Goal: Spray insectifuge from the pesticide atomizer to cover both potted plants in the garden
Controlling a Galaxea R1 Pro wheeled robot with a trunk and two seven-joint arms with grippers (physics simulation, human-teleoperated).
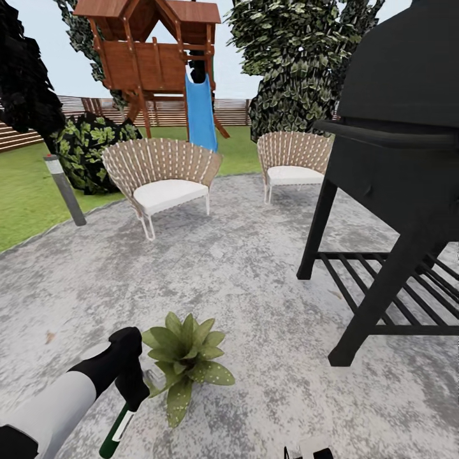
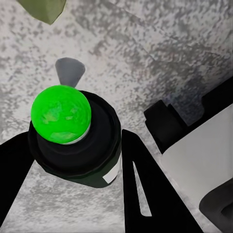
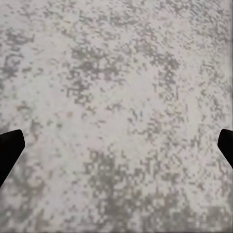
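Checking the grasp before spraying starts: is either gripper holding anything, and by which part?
The left gripper holds the pesticide atomizer around its dark body, below the green-tipped head. The right gripper is open over bare paving, holding nothing.

floor: grey paving (image 1: 242, 287); furn: 2 wicker chairs (image 1: 162, 178), black grill (image 1: 395, 178); bg: playset (image 1: 156, 57), fence (image 1: 159, 111)

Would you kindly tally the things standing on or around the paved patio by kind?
Wicker chairs: 2 (one, the other)
Potted plants: 1
Black grills: 1
Wooden playhouses with a blue slide: 1
Post lights: 1
Spray bottles held in the left gripper: 1
Total: 7
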